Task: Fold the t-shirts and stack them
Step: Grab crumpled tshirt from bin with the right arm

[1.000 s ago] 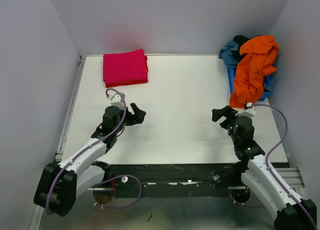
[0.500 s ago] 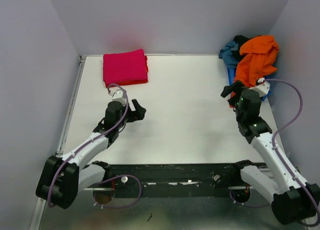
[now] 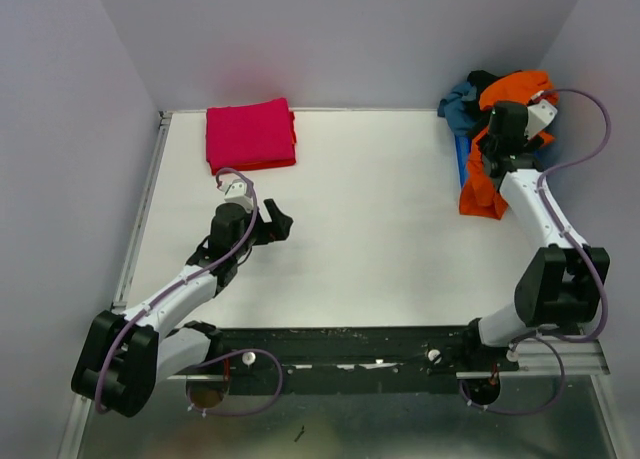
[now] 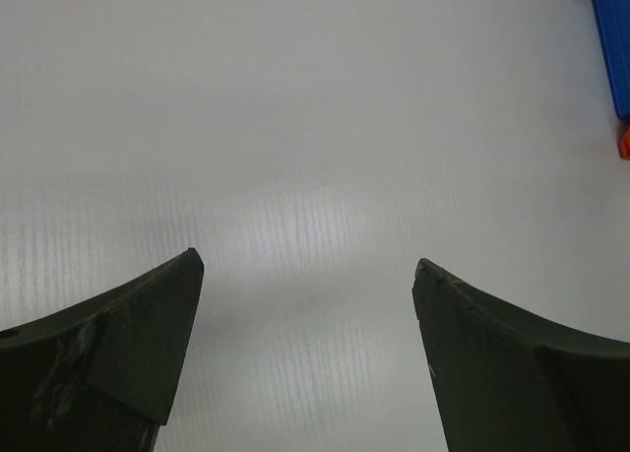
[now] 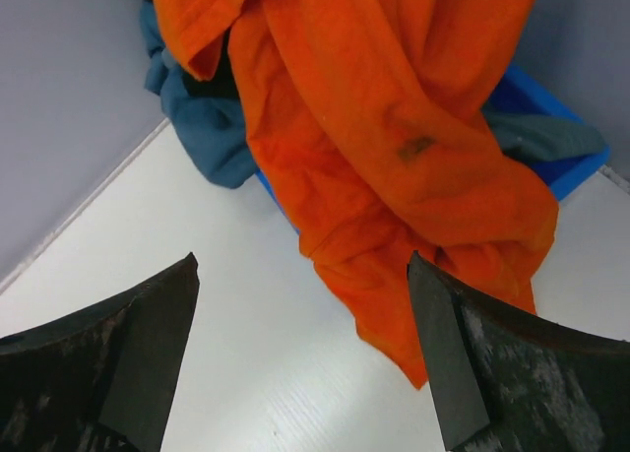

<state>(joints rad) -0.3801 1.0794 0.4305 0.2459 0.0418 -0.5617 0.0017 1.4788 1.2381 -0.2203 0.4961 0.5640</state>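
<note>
Right jaws spread wide, empty — orange t-shirt just ahead, between them.
Left jaws wide apart too, holding nothing — white surface below.

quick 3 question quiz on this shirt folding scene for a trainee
1. True or false: the magenta t-shirt lies folded at the far left corner of the table.
2. The orange t-shirt spills out of: A) a blue bin, B) a cardboard box, C) a drawer.
3. Fill in: the left gripper and the right gripper both have their jaws ____.
Key: 1 true; 2 A; 3 open.
</note>
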